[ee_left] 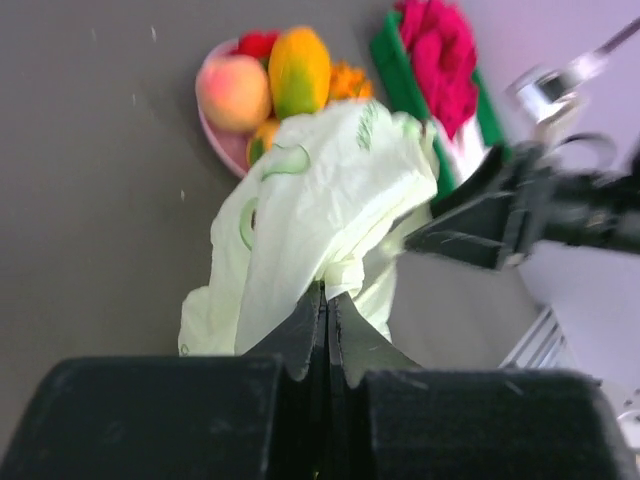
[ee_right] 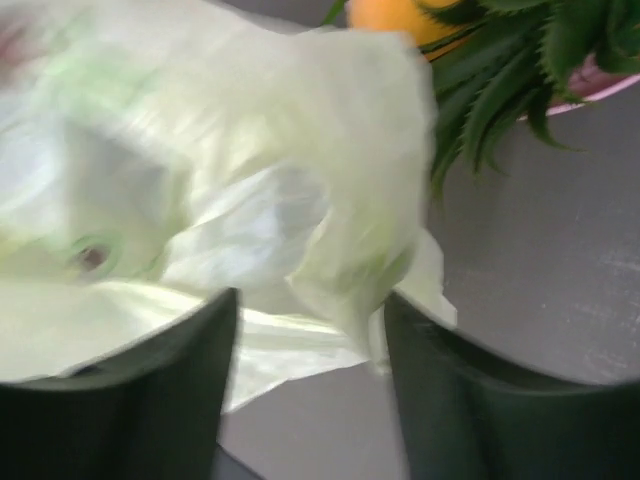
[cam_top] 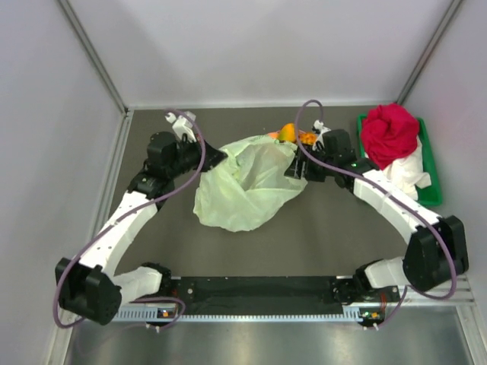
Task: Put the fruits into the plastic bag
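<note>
The pale-green plastic bag [cam_top: 245,182] hangs from my raised left gripper over mid-table, its far edge over the fruits. My left gripper [cam_top: 219,156] is shut on the bag's left handle [ee_left: 345,270]. My right gripper [cam_top: 293,169] is open at the bag's right side; a fold of the bag [ee_right: 340,230] hangs between its fingers. The fruits sit on a pink plate [ee_left: 222,148] behind the bag: a peach-coloured one [ee_left: 233,92], an orange-yellow mango [ee_left: 299,72], a red one [ee_left: 257,44] and a small pineapple with a green crown [ee_right: 500,70]. Only orange tops [cam_top: 288,134] show from above.
A green tray [cam_top: 431,176] at the far right holds a red cloth bundle [cam_top: 389,135] and white cloth [cam_top: 407,173]. Grey walls close in the table at the left, back and right.
</note>
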Motion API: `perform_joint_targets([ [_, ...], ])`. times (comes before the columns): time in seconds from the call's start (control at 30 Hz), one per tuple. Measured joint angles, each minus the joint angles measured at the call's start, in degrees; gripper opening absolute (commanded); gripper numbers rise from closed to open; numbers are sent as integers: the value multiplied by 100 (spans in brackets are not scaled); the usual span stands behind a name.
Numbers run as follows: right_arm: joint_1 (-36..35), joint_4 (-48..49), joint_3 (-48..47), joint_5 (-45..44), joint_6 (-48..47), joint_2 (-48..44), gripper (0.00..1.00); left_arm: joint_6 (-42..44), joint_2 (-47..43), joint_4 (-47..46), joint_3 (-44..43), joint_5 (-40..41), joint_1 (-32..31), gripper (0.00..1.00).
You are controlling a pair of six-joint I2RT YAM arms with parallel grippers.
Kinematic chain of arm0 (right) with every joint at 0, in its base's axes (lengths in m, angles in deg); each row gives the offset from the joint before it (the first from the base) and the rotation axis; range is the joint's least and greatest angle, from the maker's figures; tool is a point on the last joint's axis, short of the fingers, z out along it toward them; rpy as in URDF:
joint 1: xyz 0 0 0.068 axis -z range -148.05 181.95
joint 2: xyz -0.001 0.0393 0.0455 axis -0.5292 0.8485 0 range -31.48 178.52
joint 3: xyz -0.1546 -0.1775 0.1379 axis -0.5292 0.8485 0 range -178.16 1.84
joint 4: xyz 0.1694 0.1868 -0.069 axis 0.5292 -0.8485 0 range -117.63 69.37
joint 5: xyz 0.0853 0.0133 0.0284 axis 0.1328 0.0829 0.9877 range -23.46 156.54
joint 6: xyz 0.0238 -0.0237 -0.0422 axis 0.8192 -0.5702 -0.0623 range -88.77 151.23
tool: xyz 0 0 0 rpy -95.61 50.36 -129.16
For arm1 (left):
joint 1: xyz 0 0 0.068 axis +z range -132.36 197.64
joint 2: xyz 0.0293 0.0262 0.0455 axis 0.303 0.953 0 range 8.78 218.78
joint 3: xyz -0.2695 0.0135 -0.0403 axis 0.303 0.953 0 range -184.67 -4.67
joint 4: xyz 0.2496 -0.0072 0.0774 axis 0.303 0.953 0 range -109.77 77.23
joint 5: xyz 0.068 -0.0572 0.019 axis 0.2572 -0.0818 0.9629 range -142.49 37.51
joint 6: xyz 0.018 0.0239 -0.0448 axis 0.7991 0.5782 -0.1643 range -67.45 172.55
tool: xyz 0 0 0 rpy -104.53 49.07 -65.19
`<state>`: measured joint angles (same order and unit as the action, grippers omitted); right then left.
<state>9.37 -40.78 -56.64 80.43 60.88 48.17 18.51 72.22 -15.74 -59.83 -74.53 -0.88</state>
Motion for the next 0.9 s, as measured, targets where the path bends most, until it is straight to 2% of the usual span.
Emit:
perform_joint_targets([
  [0.07, -2, -125, 0, 129, -144, -258, 69, 212, 258, 162, -2, -186, -4, 0],
  [0.23, 0, -787, -210, 33, -678, -1648, 70, 688, 627, 627, -70, -382, 0, 0],
  [0.33, -2, -807, -498, 195, -1040, -2295, 70, 831, 837, 741, -326, -625, 0, 0],
  [0.43, -111, -610, -743, 581, -1294, -2481, 67, 901, 1084, 809, -623, -964, 0, 0],
  [0.53, -455, -328, -951, 1047, -1539, -2076, 63, 922, 1176, 866, -732, -1156, 0, 0],
  [0.73, -946, 76, -1019, 1615, -1749, -435, 55, 911, 1224, 1108, -828, -1436, 0, 0],
  [0.9, -1338, 37, -1071, 1729, -1974, 363, 60, 815, 1270, 1121, -905, -1591, 0, 0],
])
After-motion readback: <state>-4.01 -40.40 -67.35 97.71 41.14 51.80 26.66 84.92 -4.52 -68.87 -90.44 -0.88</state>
